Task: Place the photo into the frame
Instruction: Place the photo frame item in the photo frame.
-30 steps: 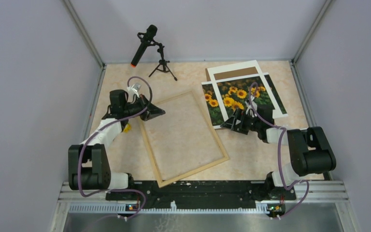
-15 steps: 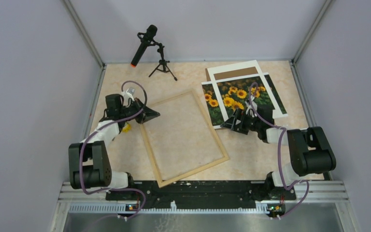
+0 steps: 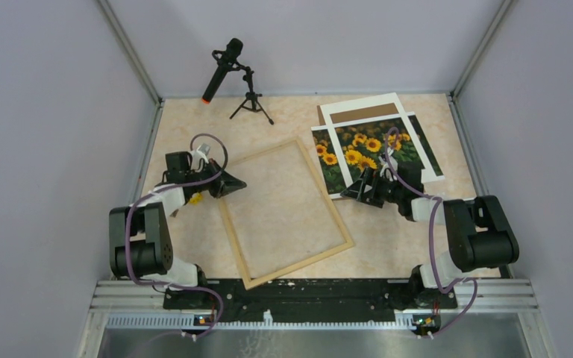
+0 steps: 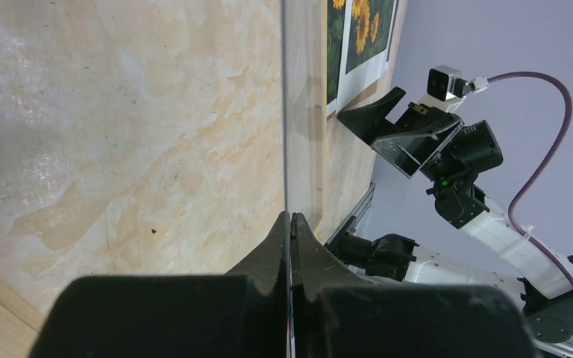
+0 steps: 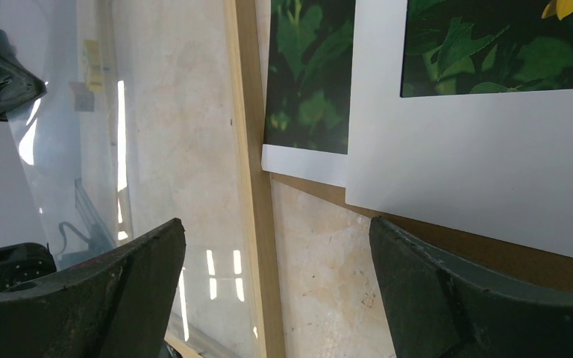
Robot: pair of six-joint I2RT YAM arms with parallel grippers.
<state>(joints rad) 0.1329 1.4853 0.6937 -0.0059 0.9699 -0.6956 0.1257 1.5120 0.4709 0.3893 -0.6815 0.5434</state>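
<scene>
The frame (image 3: 299,262), thin light wood rails, lies tilted in the middle of the table. My left gripper (image 3: 231,181) is at its upper-left corner, shut on the edge of a thin clear sheet (image 5: 82,149) that bows up off the frame; the left wrist view shows that sheet edge-on at the fingertips (image 4: 291,218). The sunflower photo (image 3: 362,147) lies at the back right, partly under a white mat (image 3: 359,103). My right gripper (image 3: 351,192) hangs open over the frame's right rail (image 5: 250,149), beside the photo's near corner (image 5: 306,74), with nothing between its fingers.
A brown backing board (image 3: 365,113) lies under the photo and mat, its edge showing below the mat (image 5: 492,250). A microphone on a small tripod (image 3: 224,71) stands at the back left. Grey walls close the table on three sides.
My left gripper has drawn back to the left and toward the near side, staying shut on the clear sheet. The right arm, photo and frame have not moved.
</scene>
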